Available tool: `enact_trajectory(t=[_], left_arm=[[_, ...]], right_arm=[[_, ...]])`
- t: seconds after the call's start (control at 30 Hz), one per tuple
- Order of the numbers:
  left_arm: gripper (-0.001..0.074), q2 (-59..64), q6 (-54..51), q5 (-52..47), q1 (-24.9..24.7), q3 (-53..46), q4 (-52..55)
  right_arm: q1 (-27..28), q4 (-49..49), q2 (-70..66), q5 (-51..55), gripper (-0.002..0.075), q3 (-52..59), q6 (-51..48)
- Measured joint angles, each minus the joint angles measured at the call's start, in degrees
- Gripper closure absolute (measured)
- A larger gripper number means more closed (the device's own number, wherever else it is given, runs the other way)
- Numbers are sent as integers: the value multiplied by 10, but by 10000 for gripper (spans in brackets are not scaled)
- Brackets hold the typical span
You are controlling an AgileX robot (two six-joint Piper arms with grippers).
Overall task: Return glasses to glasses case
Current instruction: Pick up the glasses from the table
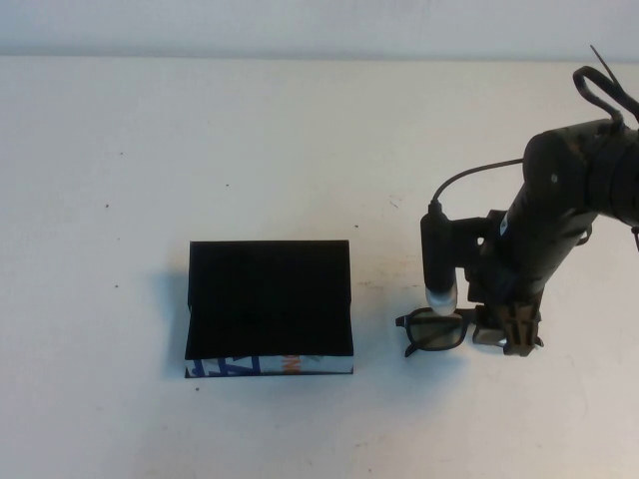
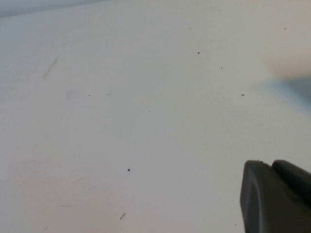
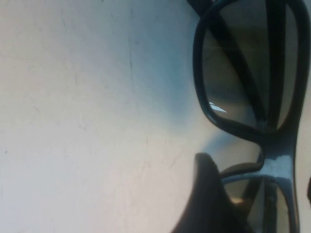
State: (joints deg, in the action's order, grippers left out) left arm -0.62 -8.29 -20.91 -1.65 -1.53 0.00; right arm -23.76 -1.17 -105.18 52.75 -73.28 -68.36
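Note:
The glasses (image 1: 436,329) lie on the white table, right of the glasses case (image 1: 268,299). The case is a black box with its flap lid open and a white printed front edge (image 1: 270,366). My right gripper (image 1: 509,337) is down over the right half of the glasses, open. In the right wrist view the glasses' dark frame (image 3: 279,160) passes between the gripper's (image 3: 255,174) two fingers, one finger (image 3: 206,194) beside the bridge. My left gripper (image 2: 272,164) shows only in the left wrist view, shut over bare table, away from both things.
The white table (image 1: 200,150) stretches wide around the case and the glasses. A black cable (image 1: 469,172) loops from the right arm above the glasses. A gap of bare table separates the case's right side from the glasses.

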Motion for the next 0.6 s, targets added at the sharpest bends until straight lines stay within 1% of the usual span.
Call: enact_trajectory(t=[0.6], left_arm=[[736, 0, 0, 0, 0, 0, 0]], right_arm=[[-4, -1, -1, -8, 349, 0, 0]])
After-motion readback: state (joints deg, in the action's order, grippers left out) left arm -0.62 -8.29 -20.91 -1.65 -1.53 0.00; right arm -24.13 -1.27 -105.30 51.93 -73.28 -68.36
